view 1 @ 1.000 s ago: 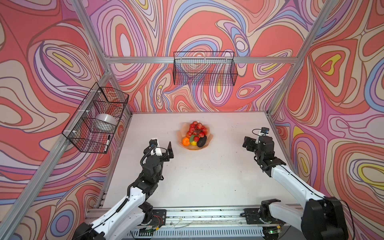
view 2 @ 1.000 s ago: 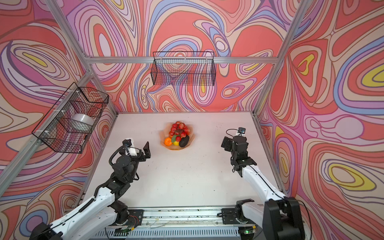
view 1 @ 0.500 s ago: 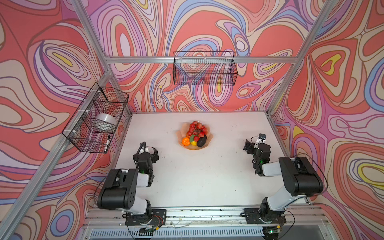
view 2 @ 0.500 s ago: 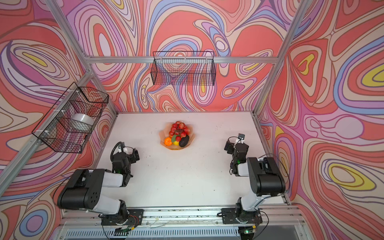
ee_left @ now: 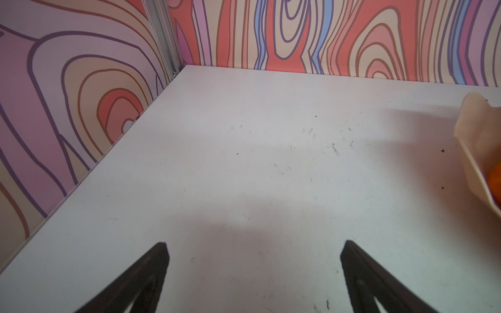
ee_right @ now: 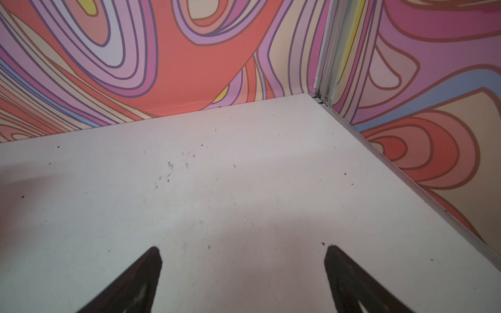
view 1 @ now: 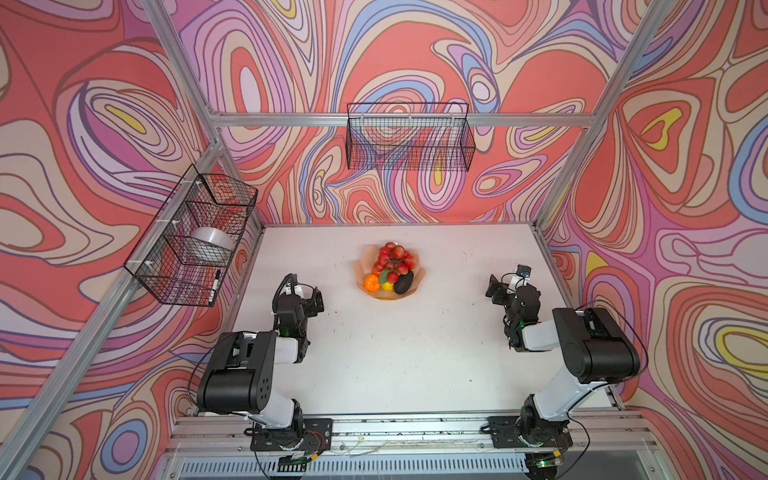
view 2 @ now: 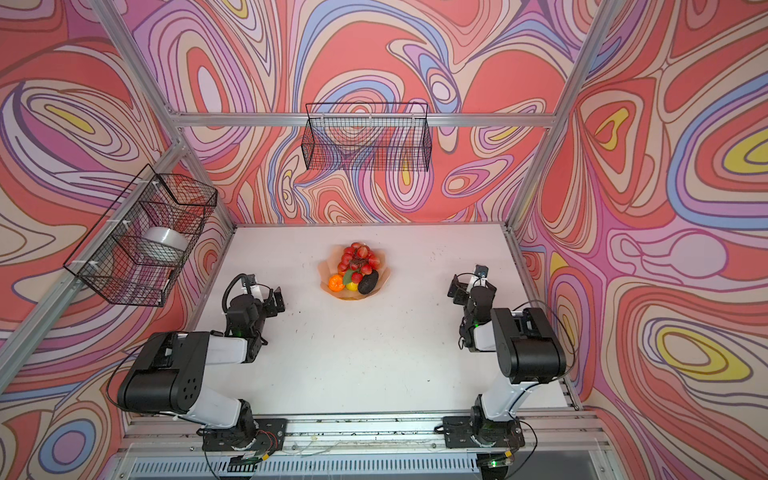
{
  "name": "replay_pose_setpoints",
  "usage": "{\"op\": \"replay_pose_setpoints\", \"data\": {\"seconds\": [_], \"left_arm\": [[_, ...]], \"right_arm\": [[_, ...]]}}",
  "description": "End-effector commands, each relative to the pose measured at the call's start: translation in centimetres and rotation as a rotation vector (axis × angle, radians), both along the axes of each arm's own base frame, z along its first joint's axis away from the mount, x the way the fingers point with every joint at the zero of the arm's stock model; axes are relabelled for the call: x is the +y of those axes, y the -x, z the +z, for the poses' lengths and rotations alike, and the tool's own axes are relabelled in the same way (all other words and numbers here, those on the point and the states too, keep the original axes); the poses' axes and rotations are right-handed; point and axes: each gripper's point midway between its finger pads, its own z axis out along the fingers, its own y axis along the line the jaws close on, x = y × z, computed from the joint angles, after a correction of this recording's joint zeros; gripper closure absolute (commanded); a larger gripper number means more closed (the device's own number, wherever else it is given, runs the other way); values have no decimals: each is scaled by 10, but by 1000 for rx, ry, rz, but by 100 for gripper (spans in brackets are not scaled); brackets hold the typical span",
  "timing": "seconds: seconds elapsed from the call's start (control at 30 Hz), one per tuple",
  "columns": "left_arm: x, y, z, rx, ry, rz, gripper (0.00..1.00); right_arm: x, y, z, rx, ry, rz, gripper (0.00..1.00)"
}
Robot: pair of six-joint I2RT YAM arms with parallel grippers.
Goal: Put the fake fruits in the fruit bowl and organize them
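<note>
Both top views show the fruit bowl [view 1: 386,296] [view 2: 353,296] standing on the white counter [view 1: 395,353], toward the far side and about midway between left and right. The fruits lie inside it: a bunch of red berries [view 1: 392,257] fills the far part, and an orange [view 1: 371,282], a yellow fruit [view 1: 387,286] and a dark avocado [view 1: 403,282] sit along the near side.

The left gripper [ee_left: 254,245] hangs low over bare counter to the left of the bowl, its jaws spread wide and holding nothing. The right gripper [ee_right: 242,248] is well to the right of the bowl, its jaws likewise spread and empty.

A wire basket [view 1: 191,237] on the left wall holds a white round object [view 1: 210,245] and a marker pen [view 1: 215,284]; any print on the pen is too small to read.
</note>
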Motion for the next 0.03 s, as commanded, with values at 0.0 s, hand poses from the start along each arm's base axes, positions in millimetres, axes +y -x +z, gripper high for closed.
{"op": "replay_pose_setpoints", "data": {"seconds": [0.0], "left_arm": [[-13, -8, 2, 10, -3, -79, 0]], "right_arm": [[8, 4, 2, -17, 26, 40, 2]]}}
